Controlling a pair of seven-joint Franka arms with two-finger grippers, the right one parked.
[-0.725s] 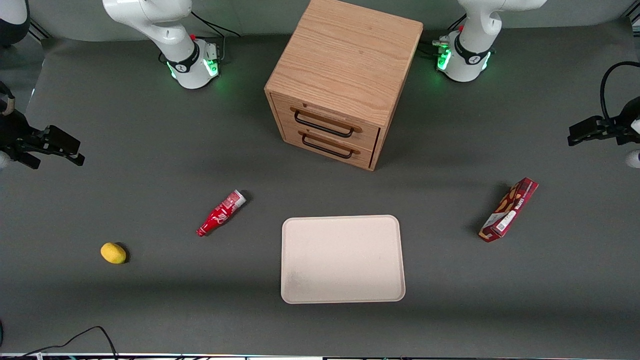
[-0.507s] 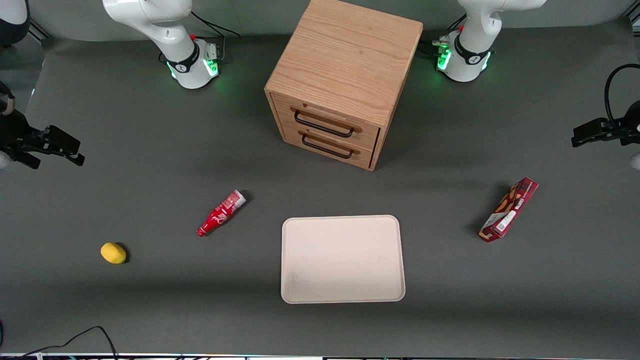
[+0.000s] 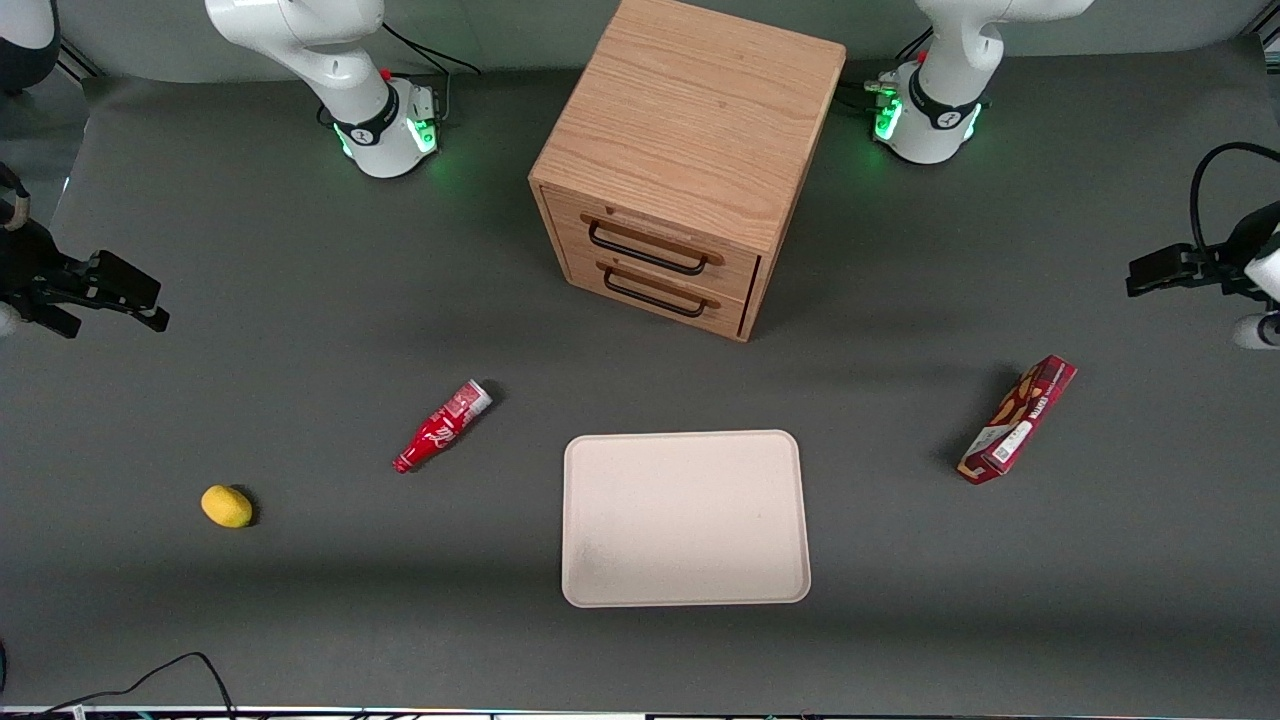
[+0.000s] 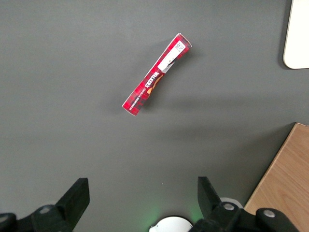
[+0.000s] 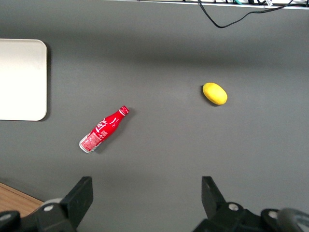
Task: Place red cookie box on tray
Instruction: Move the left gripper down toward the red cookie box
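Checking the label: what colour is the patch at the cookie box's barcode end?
White, on the red cookie box; clearest in the left wrist view, gripper open above.

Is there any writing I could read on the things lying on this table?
red cookie box: white brand lettering along its side and a label patch with a barcode, too small to read.
red bottle: white script logo, too blurred to read.
Nothing written shows on the tray or the open gripper, which hangs above the box.

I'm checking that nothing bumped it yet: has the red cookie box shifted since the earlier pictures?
No. The red cookie box lies at the same spot and angle beside the tray. The open gripper hangs above the table, apart from it.
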